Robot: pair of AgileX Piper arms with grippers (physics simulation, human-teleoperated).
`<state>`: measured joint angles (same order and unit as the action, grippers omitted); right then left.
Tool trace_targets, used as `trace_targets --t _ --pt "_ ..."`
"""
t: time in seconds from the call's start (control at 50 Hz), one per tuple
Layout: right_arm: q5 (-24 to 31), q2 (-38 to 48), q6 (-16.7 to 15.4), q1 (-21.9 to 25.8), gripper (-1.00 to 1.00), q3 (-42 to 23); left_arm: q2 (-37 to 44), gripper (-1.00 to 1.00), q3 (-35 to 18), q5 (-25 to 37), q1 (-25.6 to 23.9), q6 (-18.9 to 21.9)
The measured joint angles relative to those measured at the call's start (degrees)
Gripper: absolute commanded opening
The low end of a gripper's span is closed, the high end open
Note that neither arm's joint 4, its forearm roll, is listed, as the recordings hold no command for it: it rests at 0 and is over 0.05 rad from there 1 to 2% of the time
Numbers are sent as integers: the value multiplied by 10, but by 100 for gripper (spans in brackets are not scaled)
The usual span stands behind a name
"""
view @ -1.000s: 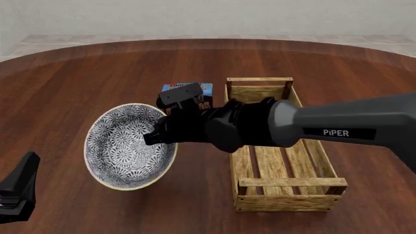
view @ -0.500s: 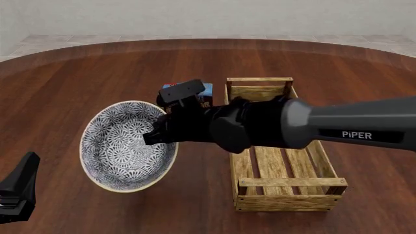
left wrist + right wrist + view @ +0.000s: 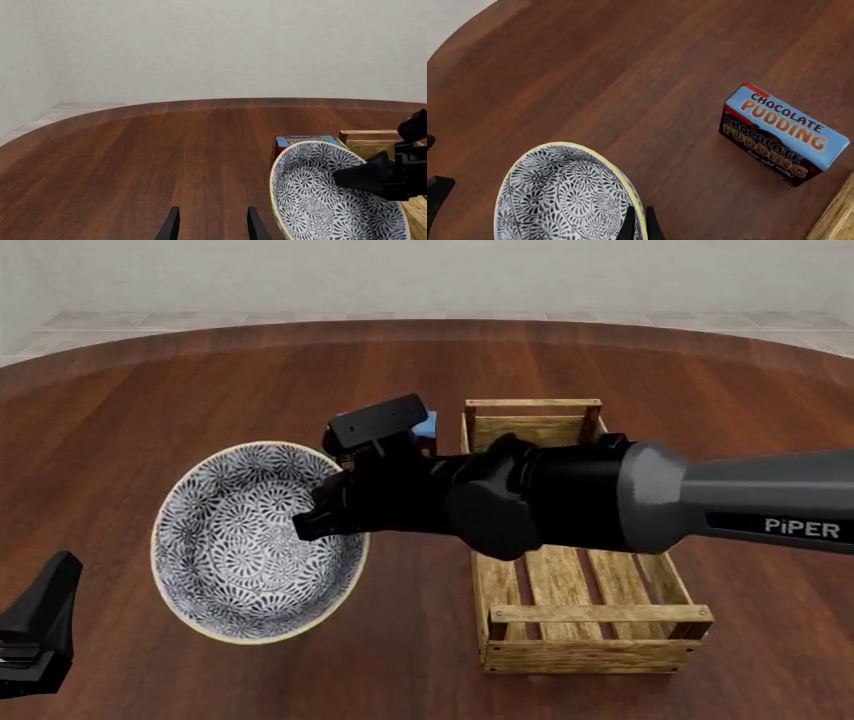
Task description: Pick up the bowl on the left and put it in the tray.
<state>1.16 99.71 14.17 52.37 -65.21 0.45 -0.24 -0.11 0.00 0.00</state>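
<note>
The bowl point(image 3: 240, 540), white with a dense blue-grey pattern and a pale rim, hangs tilted above the table, left of the tray point(image 3: 594, 623). My right gripper point(image 3: 310, 523) is shut on the bowl's right rim, with one finger inside and one outside. In the right wrist view the fingertips point(image 3: 637, 225) pinch the rim of the bowl point(image 3: 560, 200). The left wrist view shows the bowl point(image 3: 313, 200) with the tray point(image 3: 367, 137) behind it. My left gripper point(image 3: 212, 212) is open and holds nothing; it rests low at the near left point(image 3: 40, 630).
A chocolate pudding box point(image 3: 780, 135) stands on the table behind the bowl, next to the tray's far left corner point(image 3: 420, 423). The tray is a long wooden crate with low rails running away from me. Dark wood table lies all around.
The right arm has lifted the bowl a little higher and further left, and the bowl tilts more toward me. The left gripper has not moved.
</note>
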Motion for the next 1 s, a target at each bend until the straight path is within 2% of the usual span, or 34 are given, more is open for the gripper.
trace_targets --t 0.6,1.0 --pt "7 -55 -7 0 -100 27 0 100 0 0 0 0" --pt "-5 -101 5 -5 -100 68 0 100 0 0 0 0"
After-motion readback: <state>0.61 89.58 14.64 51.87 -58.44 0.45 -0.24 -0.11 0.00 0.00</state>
